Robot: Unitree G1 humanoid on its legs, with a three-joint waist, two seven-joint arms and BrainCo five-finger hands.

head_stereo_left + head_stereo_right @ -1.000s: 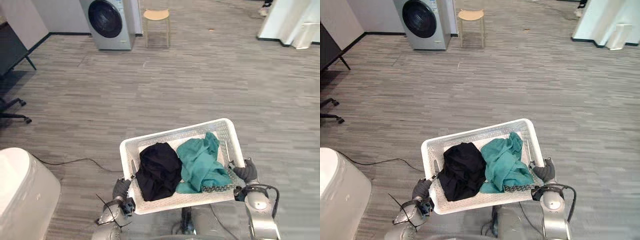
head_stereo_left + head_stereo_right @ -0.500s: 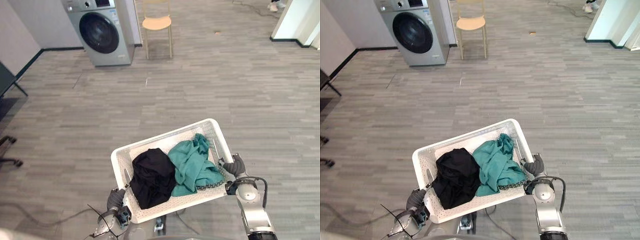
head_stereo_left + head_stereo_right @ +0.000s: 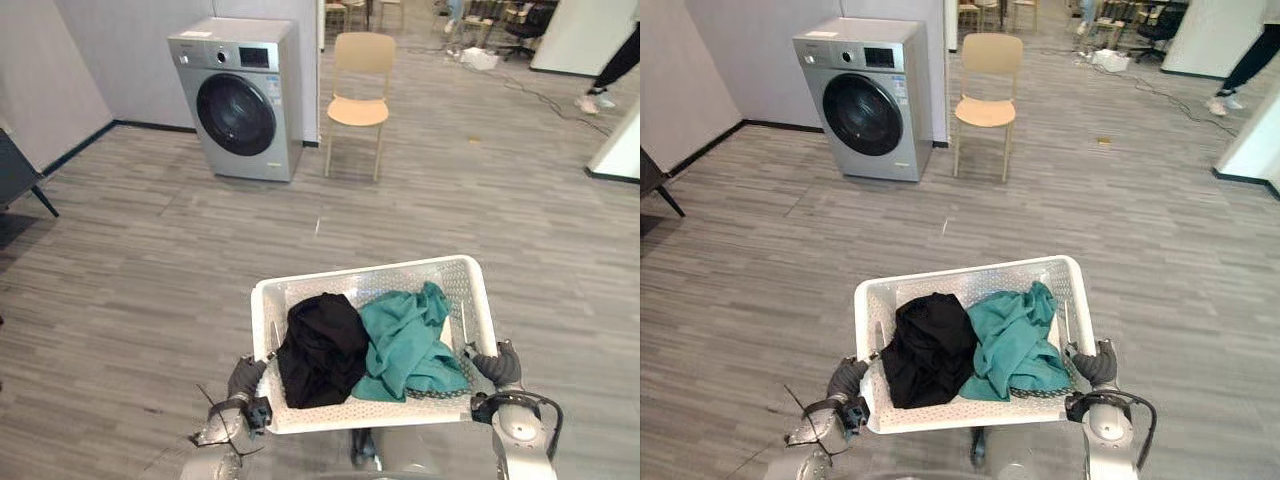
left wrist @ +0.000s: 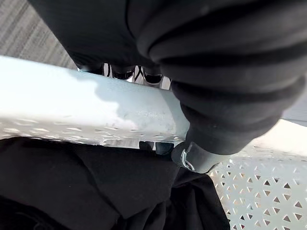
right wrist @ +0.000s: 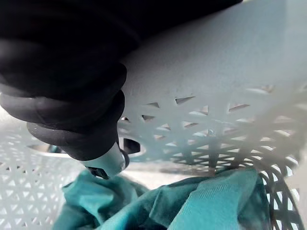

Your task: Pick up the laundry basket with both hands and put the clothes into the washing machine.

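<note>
Laundry basket (image 3: 372, 272) hangs lower centre, clothes (image 3: 405, 345) inside, left hand (image 3: 243, 378) and right hand (image 3: 497, 365) curled round its side rims. Carry step, I'd say; next, close on the washing machine (image 3: 240, 100), upper left.

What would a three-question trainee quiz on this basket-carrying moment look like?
1. Short answer: what do the left robot hand and the right robot hand both grip?
2. Multiple choice: the black garment lies
A. toward the right robot hand
B. toward the left robot hand
C. draped over the far rim
3. True or false, about the washing machine: its door stands open.

Key:
1. The laundry basket, one hand on each end of its rim.
2. B
3. False; the door is closed.
</note>
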